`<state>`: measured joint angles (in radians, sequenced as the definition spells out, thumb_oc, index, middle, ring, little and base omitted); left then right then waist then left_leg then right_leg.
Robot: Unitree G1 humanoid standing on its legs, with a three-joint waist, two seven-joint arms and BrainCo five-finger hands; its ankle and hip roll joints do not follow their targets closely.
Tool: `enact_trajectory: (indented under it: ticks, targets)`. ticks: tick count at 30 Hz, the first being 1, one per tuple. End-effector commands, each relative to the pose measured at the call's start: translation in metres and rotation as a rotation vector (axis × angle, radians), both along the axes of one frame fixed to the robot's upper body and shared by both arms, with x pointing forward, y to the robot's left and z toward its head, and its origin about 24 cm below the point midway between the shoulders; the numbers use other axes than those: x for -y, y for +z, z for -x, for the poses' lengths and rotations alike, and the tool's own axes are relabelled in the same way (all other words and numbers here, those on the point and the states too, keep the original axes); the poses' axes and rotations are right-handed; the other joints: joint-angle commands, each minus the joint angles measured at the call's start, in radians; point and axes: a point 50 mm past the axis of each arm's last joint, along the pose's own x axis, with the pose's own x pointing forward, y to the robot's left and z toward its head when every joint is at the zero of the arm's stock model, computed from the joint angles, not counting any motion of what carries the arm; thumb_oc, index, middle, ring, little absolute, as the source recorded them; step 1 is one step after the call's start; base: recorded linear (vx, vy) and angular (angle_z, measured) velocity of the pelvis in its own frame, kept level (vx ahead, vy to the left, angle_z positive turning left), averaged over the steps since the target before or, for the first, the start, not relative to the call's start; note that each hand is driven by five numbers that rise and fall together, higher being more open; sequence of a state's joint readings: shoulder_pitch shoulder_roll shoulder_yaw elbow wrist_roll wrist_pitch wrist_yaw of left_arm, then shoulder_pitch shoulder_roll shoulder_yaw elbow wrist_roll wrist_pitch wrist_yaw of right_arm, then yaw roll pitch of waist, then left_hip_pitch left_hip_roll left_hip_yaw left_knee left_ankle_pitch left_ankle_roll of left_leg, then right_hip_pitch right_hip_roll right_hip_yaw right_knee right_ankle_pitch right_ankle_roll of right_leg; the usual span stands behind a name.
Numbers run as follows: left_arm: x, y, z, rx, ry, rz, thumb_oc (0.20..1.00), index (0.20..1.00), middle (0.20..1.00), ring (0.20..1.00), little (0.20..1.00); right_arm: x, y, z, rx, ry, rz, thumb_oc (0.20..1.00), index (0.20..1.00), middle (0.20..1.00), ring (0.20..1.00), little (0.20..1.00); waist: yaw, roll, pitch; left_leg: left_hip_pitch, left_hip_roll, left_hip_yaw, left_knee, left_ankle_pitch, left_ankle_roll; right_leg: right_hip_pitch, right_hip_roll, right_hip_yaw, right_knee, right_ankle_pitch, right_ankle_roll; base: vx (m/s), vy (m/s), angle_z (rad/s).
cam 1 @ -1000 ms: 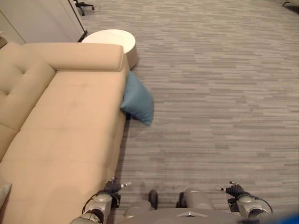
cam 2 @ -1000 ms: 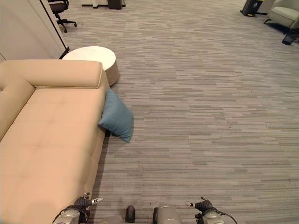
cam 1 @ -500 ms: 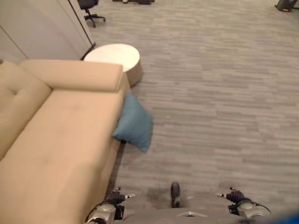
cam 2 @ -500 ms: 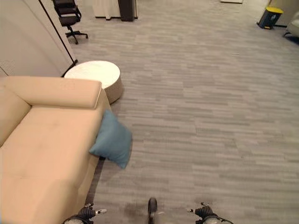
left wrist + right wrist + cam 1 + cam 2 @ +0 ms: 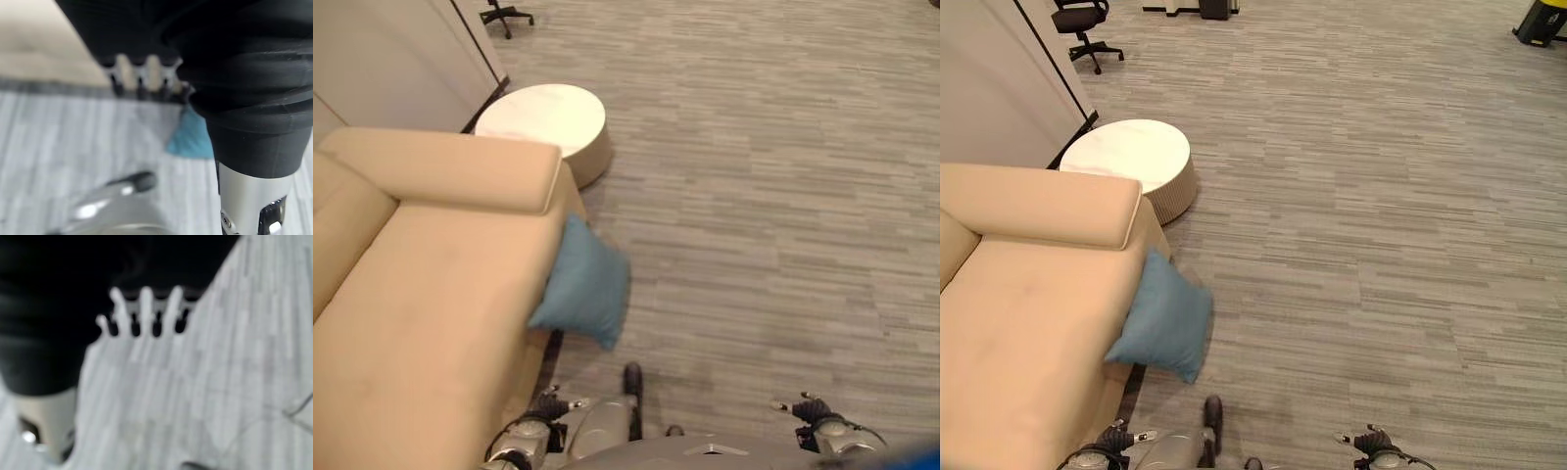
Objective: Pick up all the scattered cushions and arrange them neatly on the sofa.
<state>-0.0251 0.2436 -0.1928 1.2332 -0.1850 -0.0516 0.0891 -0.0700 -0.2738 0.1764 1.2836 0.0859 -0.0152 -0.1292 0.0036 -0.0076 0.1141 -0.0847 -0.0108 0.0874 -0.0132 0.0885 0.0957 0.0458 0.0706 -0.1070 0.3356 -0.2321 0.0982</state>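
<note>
A blue cushion [image 5: 585,289] stands on the carpet, leaning against the front side of the beige sofa [image 5: 431,294] near its far armrest [image 5: 1038,206]. Past my left hand's fingers [image 5: 139,73] a corner of the cushion [image 5: 190,137] shows. My left hand [image 5: 543,409] hangs low beside the sofa's front, open and empty, some way short of the cushion. My right hand [image 5: 813,411] hangs low over the bare carpet, well to the right of the cushion, its fingers [image 5: 142,308] relaxed and holding nothing.
A round white low table [image 5: 543,117] stands just beyond the sofa's armrest. A pale partition wall [image 5: 391,49] runs behind the sofa, with a black office chair [image 5: 1077,20] past it. Grey striped carpet [image 5: 1381,245] spreads wide to the right.
The whole view has shifted, so the camera has moved; the cushion and table now sit lower and nearer. The cushion still leans on the sofa. Both hands stay low and empty.
</note>
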Motion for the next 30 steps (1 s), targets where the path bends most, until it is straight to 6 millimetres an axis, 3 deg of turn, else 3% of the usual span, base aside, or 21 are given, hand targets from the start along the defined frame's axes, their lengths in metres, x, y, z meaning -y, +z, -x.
enact_trajectory:
  ticks: [1, 3, 4, 6, 7, 8, 9, 13, 16, 17, 18, 19, 20, 21, 24, 27, 28, 29, 30]
  targets:
    - [-0.012, 0.015, -0.034, 0.132, 0.032, -0.025, 1.000, 1.000, 1.000, 1.000, 1.000, 0.007, 0.014, -0.032, 0.114, 0.036, 0.029, 1.000, 1.000, 1.000, 1.000, 1.000, 0.033, -0.057, 0.056, -0.009, -0.043, -0.029, 0.132, -0.113, -0.059, -0.110, -0.150, 0.044, 0.119, 0.324, 0.053, 0.28, 0.187, 0.24]
    - [-0.017, 0.019, -0.041, 0.156, 0.030, -0.041, 1.000, 1.000, 1.000, 1.000, 1.000, 0.001, 0.016, -0.044, 0.157, 0.039, 0.010, 1.000, 1.000, 1.000, 1.000, 1.000, 0.024, -0.042, 0.070, 0.046, -0.036, -0.076, 0.126, -0.148, -0.049, -0.200, -0.141, 0.045, 0.182, 0.298, 0.025, 0.36, 0.089, 0.45]
    - [-0.019, 0.020, -0.042, 0.166, 0.040, -0.044, 1.000, 1.000, 1.000, 1.000, 1.000, -0.001, 0.018, -0.049, 0.167, 0.062, 0.007, 1.000, 1.000, 1.000, 1.000, 1.000, 0.017, -0.042, 0.070, 0.083, -0.043, -0.105, 0.112, -0.157, -0.054, -0.249, -0.128, 0.045, 0.098, 0.277, 0.016, 0.30, 0.011, 0.48]
    - [-0.019, 0.021, -0.042, 0.169, 0.042, -0.043, 1.000, 1.000, 1.000, 1.000, 1.000, -0.003, 0.018, -0.051, 0.172, 0.070, 0.004, 1.000, 1.000, 1.000, 1.000, 1.000, 0.009, -0.044, 0.074, 0.106, -0.047, -0.127, 0.106, -0.164, -0.057, -0.248, -0.117, 0.055, 0.056, 0.270, 0.018, 0.33, -0.042, 0.51]
    - [-0.021, 0.020, -0.042, 0.164, 0.047, -0.047, 1.000, 1.000, 1.000, 1.000, 1.000, -0.007, 0.021, -0.058, 0.204, 0.079, -0.008, 1.000, 1.000, 1.000, 1.000, 1.000, -0.013, -0.065, 0.076, 0.138, -0.075, -0.174, 0.096, -0.178, -0.066, -0.277, -0.079, 0.139, -0.132, 0.289, 0.034, 0.48, -0.072, 0.95]
    - [-0.020, 0.020, -0.042, 0.166, 0.053, -0.047, 1.000, 1.000, 1.000, 1.000, 1.000, -0.008, 0.021, -0.059, 0.207, 0.076, -0.015, 1.000, 1.000, 1.000, 1.000, 1.000, -0.026, -0.066, 0.081, 0.159, -0.081, -0.210, 0.086, -0.188, -0.067, -0.286, -0.056, 0.193, -0.212, 0.306, 0.044, 0.63, -0.091, 1.10]
    - [-0.021, 0.020, -0.041, 0.156, 0.051, -0.049, 1.000, 1.000, 1.000, 1.000, 1.000, -0.010, 0.020, -0.056, 0.204, 0.068, -0.029, 1.000, 1.000, 1.000, 1.000, 1.000, -0.045, -0.071, 0.076, 0.179, -0.101, -0.293, 0.095, -0.187, -0.077, -0.325, -0.020, 0.306, -0.269, 0.334, 0.067, 0.48, -0.076, 1.07]
    - [-0.015, 0.013, -0.030, 0.120, 0.050, -0.038, 1.000, 1.000, 1.000, 1.000, 1.000, -0.014, 0.019, -0.058, 0.200, 0.115, -0.022, 1.000, 1.000, 1.000, 1.000, 1.000, -0.036, -0.078, 0.058, 0.191, -0.104, -0.345, 0.117, -0.192, -0.095, -0.278, -0.060, 0.258, -0.290, 0.366, 0.063, 0.27, -0.090, 1.33]
    - [-0.015, 0.013, -0.027, 0.118, 0.063, -0.035, 1.000, 1.000, 1.000, 1.000, 1.000, -0.014, 0.019, -0.057, 0.198, 0.116, -0.020, 1.000, 1.000, 1.000, 1.000, 1.000, -0.036, -0.075, 0.052, 0.178, -0.085, -0.373, 0.129, -0.176, -0.115, -0.274, -0.066, 0.227, -0.271, 0.351, 0.045, 0.16, -0.147, 0.96]
    - [-0.015, 0.014, -0.030, 0.128, 0.070, -0.028, 1.000, 1.000, 1.000, 1.000, 1.000, -0.012, 0.021, -0.058, 0.214, 0.094, -0.018, 1.000, 1.000, 1.000, 1.000, 1.000, -0.035, -0.080, 0.055, 0.147, -0.043, -0.340, 0.149, -0.173, -0.137, -0.261, -0.093, 0.158, -0.269, 0.327, 0.030, 0.15, -0.279, 0.82]
    - [-0.014, 0.015, -0.035, 0.142, 0.078, -0.025, 1.000, 1.000, 1.000, 1.000, 1.000, -0.011, 0.022, -0.059, 0.228, 0.082, -0.017, 1.000, 1.000, 1.000, 1.000, 1.000, -0.040, -0.080, 0.063, 0.120, -0.020, -0.310, 0.187, -0.170, -0.148, -0.250, -0.097, 0.135, -0.266, 0.313, 0.019, 0.10, -0.221, 0.68]
    - [-0.014, 0.015, -0.035, 0.143, 0.078, -0.025, 1.000, 1.000, 1.000, 1.000, 1.000, -0.011, 0.022, -0.060, 0.228, 0.082, -0.017, 1.000, 1.000, 1.000, 1.000, 1.000, -0.042, -0.082, 0.061, 0.116, -0.022, -0.312, 0.186, -0.166, -0.148, -0.253, -0.099, 0.134, -0.267, 0.315, 0.020, 0.01, -0.201, 1.69]
    - [-0.011, 0.019, -0.046, 0.177, 0.079, -0.015, 1.000, 1.000, 1.000, 1.000, 1.000, -0.010, 0.023, -0.061, 0.240, 0.065, -0.018, 1.000, 1.000, 1.000, 1.000, 1.000, -0.043, -0.092, 0.085, 0.039, 0.005, -0.225, 0.264, -0.167, -0.151, -0.232, -0.117, 0.085, -0.272, 0.294, 0.005, -0.01, -0.124, 1.87]
    - [-0.012, 0.019, -0.046, 0.177, 0.079, -0.015, 1.000, 1.000, 1.000, 1.000, 1.000, -0.010, 0.023, -0.061, 0.240, 0.065, -0.018, 1.000, 1.000, 1.000, 1.000, 1.000, -0.045, -0.094, 0.082, 0.035, 0.002, -0.226, 0.263, -0.163, -0.151, -0.236, -0.120, 0.083, -0.272, 0.295, 0.006, -0.03, -0.196, 1.99]
    - [-0.007, 0.024, -0.062, 0.215, 0.057, -0.001, 1.000, 1.000, 1.000, 1.000, 1.000, -0.007, 0.025, -0.062, 0.252, 0.032, -0.018, 1.000, 1.000, 1.000, 1.000, 1.000, -0.065, -0.095, 0.094, -0.028, 0.063, 0.016, 0.240, -0.165, -0.141, -0.199, -0.155, -0.033, -0.288, 0.262, -0.001, -0.06, -0.128, 1.25]
    - [-0.009, 0.027, -0.065, 0.220, 0.028, -0.011, 1.000, 1.000, 1.000, 1.000, 1.000, -0.009, 0.023, -0.059, 0.248, 0.003, -0.034, 1.000, 1.000, 1.000, 1.000, 1.000, -0.081, -0.080, 0.091, -0.073, 0.049, 0.189, 0.185, -0.146, -0.124, -0.179, -0.159, -0.123, -0.285, 0.239, -0.004, 0.08, -0.041, 1.95]
    - [-0.016, 0.023, -0.054, 0.181, 0.041, -0.026, 1.000, 1.000, 1.000, 1.000, 1.000, -0.012, 0.019, -0.054, 0.228, -0.002, -0.047, 1.000, 1.000, 1.000, 1.000, 1.000, -0.097, -0.071, 0.083, -0.053, 0.047, 0.253, 0.194, -0.182, -0.125, -0.163, -0.161, -0.139, -0.269, 0.214, 0.010, 0.19, 0.045, 1.28]
    - [-0.016, 0.023, -0.054, 0.181, 0.042, -0.026, 1.000, 1.000, 1.000, 1.000, 1.000, -0.012, 0.019, -0.054, 0.228, -0.001, -0.047, 1.000, 1.000, 1.000, 1.000, 1.000, -0.097, -0.071, 0.084, -0.053, 0.047, 0.252, 0.196, -0.184, -0.125, -0.163, -0.161, -0.139, -0.268, 0.213, 0.010, 0.20, 0.195, 0.89]
    - [-0.022, 0.021, -0.044, 0.174, 0.091, -0.029, 1.000, 1.000, 1.000, 1.000, 1.000, -0.018, 0.020, -0.059, 0.231, 0.046, -0.047, 1.000, 1.000, 1.000, 1.000, 1.000, -0.073, -0.077, 0.088, -0.055, 0.023, 0.181, 0.188, -0.184, -0.109, -0.176, -0.165, -0.128, -0.231, 0.217, 0.004, 0.19, 0.221, 0.28]
